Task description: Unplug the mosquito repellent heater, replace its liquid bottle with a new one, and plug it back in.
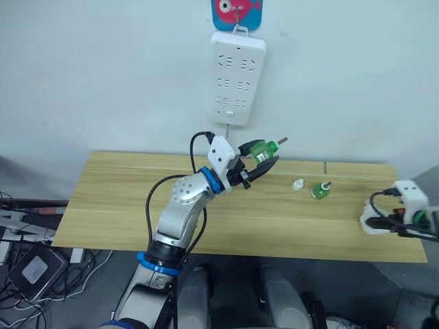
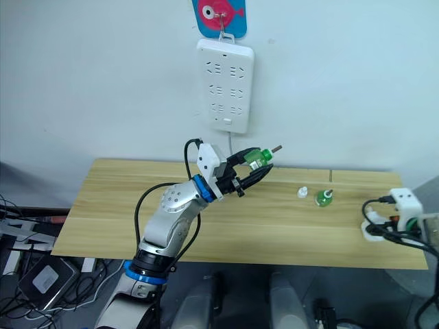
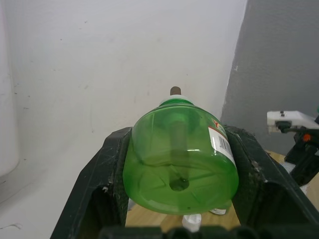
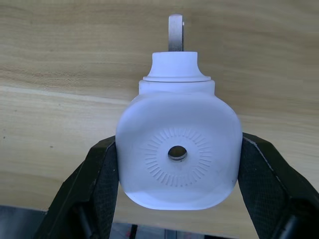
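Note:
My left gripper is shut on a green liquid bottle, held on its side above the table's back edge, wick pointing right, just below the wall power strip. In the left wrist view the bottle sits base-first between both fingers. At the table's right end, my right gripper is shut on the white mosquito repellent heater, low over the wood. Its round vent hole faces the wrist camera and a metal prong sticks out beyond it. A second green bottle stands upright on the table beside a small white cap.
The wooden table stands against a white wall. The power strip hangs from a fish-shaped hook, its cord dropping behind the table. Cables and a power adapter lie on the floor at the left.

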You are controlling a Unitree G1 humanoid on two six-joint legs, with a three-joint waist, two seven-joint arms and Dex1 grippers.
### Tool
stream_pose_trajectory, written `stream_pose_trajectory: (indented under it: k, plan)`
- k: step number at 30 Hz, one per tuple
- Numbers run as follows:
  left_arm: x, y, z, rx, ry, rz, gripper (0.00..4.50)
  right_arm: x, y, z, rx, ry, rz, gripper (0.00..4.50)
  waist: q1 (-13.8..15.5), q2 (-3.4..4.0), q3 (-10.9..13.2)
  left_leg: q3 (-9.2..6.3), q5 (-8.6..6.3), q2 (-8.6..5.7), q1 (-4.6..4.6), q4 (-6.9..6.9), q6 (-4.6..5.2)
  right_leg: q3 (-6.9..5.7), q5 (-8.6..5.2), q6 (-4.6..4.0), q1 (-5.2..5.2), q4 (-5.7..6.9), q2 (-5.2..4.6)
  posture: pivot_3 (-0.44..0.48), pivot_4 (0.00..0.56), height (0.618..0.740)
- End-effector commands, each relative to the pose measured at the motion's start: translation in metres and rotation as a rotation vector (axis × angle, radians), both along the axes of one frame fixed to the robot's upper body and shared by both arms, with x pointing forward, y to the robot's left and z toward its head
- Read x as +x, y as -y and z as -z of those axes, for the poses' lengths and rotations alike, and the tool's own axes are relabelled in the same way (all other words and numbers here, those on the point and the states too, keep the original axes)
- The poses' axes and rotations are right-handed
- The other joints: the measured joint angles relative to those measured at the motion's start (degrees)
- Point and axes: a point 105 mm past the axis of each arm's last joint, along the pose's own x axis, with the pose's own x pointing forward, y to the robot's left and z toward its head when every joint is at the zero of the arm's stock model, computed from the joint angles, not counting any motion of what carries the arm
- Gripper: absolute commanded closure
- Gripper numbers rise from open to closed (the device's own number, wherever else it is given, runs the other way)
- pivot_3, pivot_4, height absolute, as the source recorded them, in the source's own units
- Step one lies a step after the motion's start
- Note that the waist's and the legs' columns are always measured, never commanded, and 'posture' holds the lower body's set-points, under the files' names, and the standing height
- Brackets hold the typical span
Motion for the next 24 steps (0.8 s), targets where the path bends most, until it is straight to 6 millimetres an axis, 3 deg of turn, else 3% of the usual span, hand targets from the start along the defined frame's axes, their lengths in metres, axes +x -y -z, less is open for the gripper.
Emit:
stream_pose_trajectory:
  k: [1,4,10,16,24]
  plan:
    - [-0.023,0.003,-0.011,-0.007,0.061,0.131,2.2,-0.01,-0.018,-0.049,0.186,0.044,-0.061,1.57,0.0,0.06,0.1,-0.01,0.0,0.01,0.0,-0.01,0.0,-0.02,0.0,0.0,0.0,0.0,0.01,-0.057,0.324,0.74]
    - [-0.044,0.0,-0.011,0.026,0.08,0.265,2.2,-0.029,-0.064,-0.099,0.617,0.05,-0.212,1.57,-0.1,0.05,0.1,-0.05,0.0,0.07,0.02,-0.07,0.0,-0.09,0.0,0.0,0.0,-0.03,0.16,-0.069,0.321,0.74]
    - [-0.072,0.006,-0.014,0.06,0.126,0.442,2.2,-0.039,-0.095,-0.152,1.011,0.1,-0.378,1.57,0.0,0.03,0.1,-0.03,-0.02,0.08,-0.03,-0.02,0.03,-0.07,0.01,0.0,0.05,-0.08,0.08,-0.088,0.326,0.74]
    - [-0.065,0.011,-0.022,0.061,0.151,0.471,2.2,-0.051,-0.119,-0.166,1.109,0.044,-0.463,1.57,0.0,0.0,0.1,-0.04,-0.11,0.01,-0.26,0.11,0.19,-0.12,0.02,0.03,-0.02,-0.22,0.02,-0.107,0.332,0.74]
    - [-0.063,0.021,-0.025,0.055,0.167,0.496,2.2,-0.049,-0.132,-0.165,1.1,0.063,-0.499,1.57,-0.2,-0.02,0.2,-0.06,-0.14,0.02,-0.32,0.13,0.25,-0.14,0.03,0.07,-0.04,-0.29,0.03,-0.107,0.338,0.74]
